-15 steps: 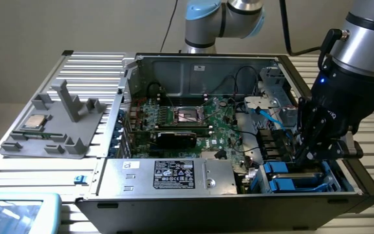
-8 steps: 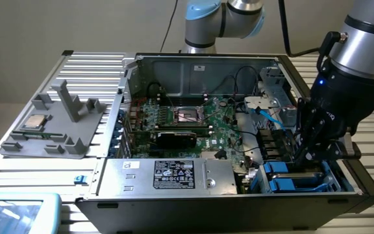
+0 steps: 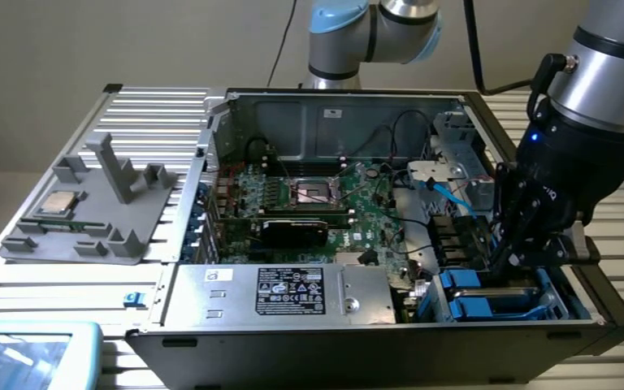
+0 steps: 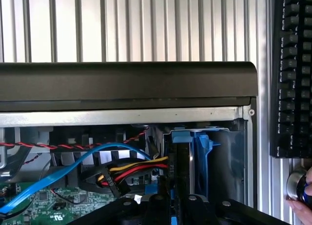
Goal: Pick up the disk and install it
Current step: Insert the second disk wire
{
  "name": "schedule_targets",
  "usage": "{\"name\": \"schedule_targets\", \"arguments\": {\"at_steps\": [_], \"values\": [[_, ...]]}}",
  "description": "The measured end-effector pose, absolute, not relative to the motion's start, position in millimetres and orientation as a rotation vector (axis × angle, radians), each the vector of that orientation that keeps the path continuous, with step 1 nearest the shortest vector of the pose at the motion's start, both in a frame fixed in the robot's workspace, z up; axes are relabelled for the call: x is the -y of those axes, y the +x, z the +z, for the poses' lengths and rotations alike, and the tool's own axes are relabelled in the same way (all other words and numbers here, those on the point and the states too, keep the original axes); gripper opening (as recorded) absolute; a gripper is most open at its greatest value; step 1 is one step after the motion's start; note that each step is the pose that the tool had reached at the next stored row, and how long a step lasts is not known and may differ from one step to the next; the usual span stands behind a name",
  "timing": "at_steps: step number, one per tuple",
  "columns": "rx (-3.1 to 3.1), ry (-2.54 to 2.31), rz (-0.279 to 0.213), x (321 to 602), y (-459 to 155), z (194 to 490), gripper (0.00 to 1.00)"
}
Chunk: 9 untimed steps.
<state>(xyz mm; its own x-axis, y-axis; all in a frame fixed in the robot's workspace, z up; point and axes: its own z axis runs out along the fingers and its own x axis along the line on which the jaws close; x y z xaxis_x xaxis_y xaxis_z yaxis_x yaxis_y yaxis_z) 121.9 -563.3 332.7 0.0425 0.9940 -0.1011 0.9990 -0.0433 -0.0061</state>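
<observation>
We take the drive bay (image 3: 507, 296) at the near corner of the open computer case (image 3: 323, 106) as our landmark. The tool (image 3: 523, 256) is down in that bay, clenched nearly shut, its fingers gripping the disk (image 4: 195, 159) by what looks like the upper edge of its blue carrier. We judge we are in the install step: the pick-up is done and the disk sits partway into the bay, standing on edge. Seating it calls for a straight push along the bay's guides, keeping clear of the cable bundle (image 4: 131, 169) just beside the bay.

The disk's long axis appears to run down into the bay, its flat faces upright and parallel to the bay walls; we cannot tell which way its label faces.

Beyond the bay lies the motherboard (image 3: 312, 203), and beside the case on the bench (image 3: 144, 106) stands a grey fixture (image 3: 95, 211).
</observation>
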Motion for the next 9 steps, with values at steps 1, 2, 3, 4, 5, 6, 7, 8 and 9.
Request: {"name": "schedule_targets", "arguments": {"at_steps": [1,2,3,4,5,6,7,8,9], "values": [[-2.126,2.219,-0.120,563.5,121.9,333.0,0.16],[-2.126,2.219,-0.120,563.6,121.9,332.9,0.16],[-2.126,2.219,-0.120,564.1,121.9,332.8,0.16],[-2.125,2.219,-0.121,564.6,121.9,333.2,0.16],[-2.125,2.219,-0.120,564.6,121.9,333.1,0.16],[-2.126,2.219,-0.120,564.4,121.9,332.8,0.16],[-2.126,2.220,-0.119,564.1,121.9,332.2,0.16],[-2.126,2.220,-0.119,564.1,121.9,332.1,0.16],[-2.126,2.220,-0.118,564.2,121.9,331.6,0.16]]}}
